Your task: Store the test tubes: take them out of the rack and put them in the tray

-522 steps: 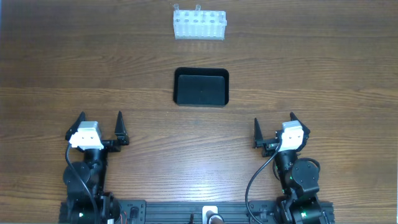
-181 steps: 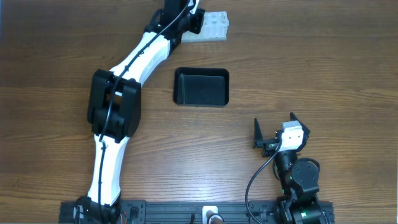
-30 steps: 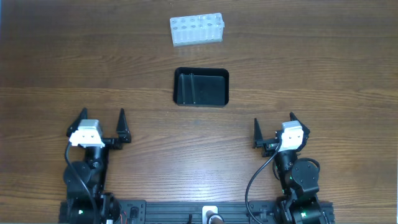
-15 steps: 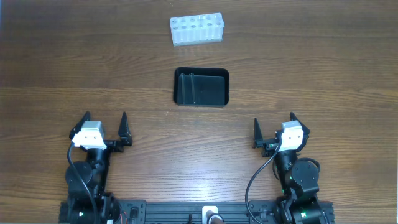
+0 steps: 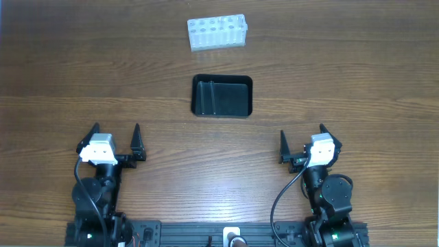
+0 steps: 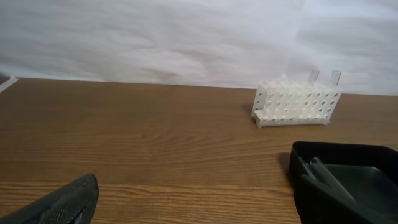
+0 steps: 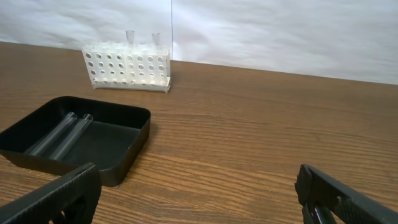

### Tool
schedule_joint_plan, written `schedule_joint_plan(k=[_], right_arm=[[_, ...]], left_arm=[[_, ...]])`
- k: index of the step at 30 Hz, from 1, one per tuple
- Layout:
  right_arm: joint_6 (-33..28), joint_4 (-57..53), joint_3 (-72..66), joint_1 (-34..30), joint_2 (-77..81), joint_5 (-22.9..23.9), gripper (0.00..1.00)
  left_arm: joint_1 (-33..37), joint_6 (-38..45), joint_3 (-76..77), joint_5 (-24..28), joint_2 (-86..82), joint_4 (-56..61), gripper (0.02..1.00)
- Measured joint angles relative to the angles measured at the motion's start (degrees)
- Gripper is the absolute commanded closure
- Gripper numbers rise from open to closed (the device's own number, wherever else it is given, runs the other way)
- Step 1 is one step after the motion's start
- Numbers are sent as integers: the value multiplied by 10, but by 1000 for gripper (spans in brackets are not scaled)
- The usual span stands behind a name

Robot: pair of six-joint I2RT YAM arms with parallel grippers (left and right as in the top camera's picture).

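Two tubes [image 7: 69,137] flat in the tray [image 5: 233,103], side by side along its left wall, close together, parallel to that wall. Black tray at mid-table, between the rack [image 5: 217,33] and the arms' bases, apart from the rack. Two other tubes [image 7: 130,36] upright in the rack toward one end, rims poking above its top face. White rack, rows of holes, slightly skewed, at the table's far side. Left gripper [image 5: 114,128] low near its base, fingers spread wide, holding nothing, well apart from the tray. Right gripper [image 5: 302,132] same on its own side: fingers spread, nothing between them, well apart from the tray. Wood-grain table [image 5: 357,68] beneath all; white wall [image 7: 280,31] behind the rack.
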Motion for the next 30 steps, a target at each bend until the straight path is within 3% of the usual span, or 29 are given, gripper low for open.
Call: schedule_joint_plan(k=[11,30], right_arm=[[-1,14,-1,0,0,2,7],[-3,110,-2,0,14,80,9]], left_arm=[[0,0,0,0,0,0,18],[0,0,0,0,0,0,18]])
